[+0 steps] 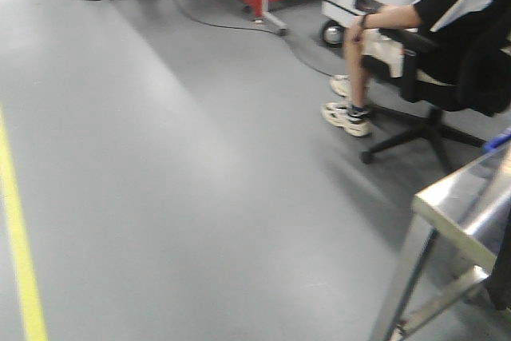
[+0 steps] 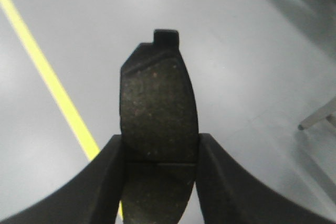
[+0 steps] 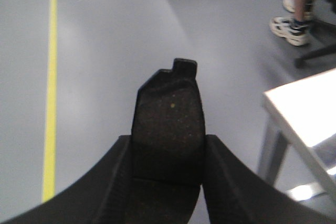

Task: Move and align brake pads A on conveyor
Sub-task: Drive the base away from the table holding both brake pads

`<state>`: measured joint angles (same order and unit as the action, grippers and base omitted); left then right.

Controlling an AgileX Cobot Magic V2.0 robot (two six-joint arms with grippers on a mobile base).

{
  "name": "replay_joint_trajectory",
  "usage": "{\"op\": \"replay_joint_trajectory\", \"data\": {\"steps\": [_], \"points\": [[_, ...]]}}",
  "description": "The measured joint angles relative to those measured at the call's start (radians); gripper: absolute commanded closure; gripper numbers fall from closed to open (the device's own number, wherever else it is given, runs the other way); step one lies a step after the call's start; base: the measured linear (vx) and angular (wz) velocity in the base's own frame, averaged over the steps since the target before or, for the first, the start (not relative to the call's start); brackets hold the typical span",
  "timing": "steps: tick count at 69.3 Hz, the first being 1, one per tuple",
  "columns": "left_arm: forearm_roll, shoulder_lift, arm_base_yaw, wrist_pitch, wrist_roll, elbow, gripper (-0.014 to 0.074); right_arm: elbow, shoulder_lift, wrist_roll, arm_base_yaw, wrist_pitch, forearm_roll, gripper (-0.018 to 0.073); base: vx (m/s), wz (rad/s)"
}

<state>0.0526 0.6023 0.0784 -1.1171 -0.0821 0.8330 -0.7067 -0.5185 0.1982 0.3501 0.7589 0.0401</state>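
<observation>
Left tool (image 2: 160, 140) pinched a brake pad (image 2: 157, 103), its tip jutting beyond the grip, right tool (image 3: 168, 140) clamped a second brake pad (image 3: 168, 111) likewise, both seemingly above the floor (image 2: 236, 51)

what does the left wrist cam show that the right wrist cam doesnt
Only the left wrist view: the left gripper, jaws shut on a brake pad, and a pale furniture leg at the right edge.
Only the right wrist view: the right gripper, jaws shut on a second brake pad, a steel table corner, and a seated person's sneakers.
Both: each pad held tab-end outward over the grey floor with a yellow line.
</observation>
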Motion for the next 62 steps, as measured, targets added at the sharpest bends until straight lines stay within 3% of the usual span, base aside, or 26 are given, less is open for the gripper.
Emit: {"op": "replay_joint_trajectory", "data": {"steps": [34, 62], "points": [[0.003, -0.002, 0.000, -0.002, 0.000, 0.000, 0.0603, 0.000, 0.000, 0.000, 0.000, 0.001, 0.000, 0.0568, -0.15, 0.71], [0.003, -0.006, 0.000, -0.031, 0.000, 0.000, 0.0603, 0.000, 0.000, 0.000, 0.000, 0.001, -0.001, 0.0568, -0.07, 0.36]]}}
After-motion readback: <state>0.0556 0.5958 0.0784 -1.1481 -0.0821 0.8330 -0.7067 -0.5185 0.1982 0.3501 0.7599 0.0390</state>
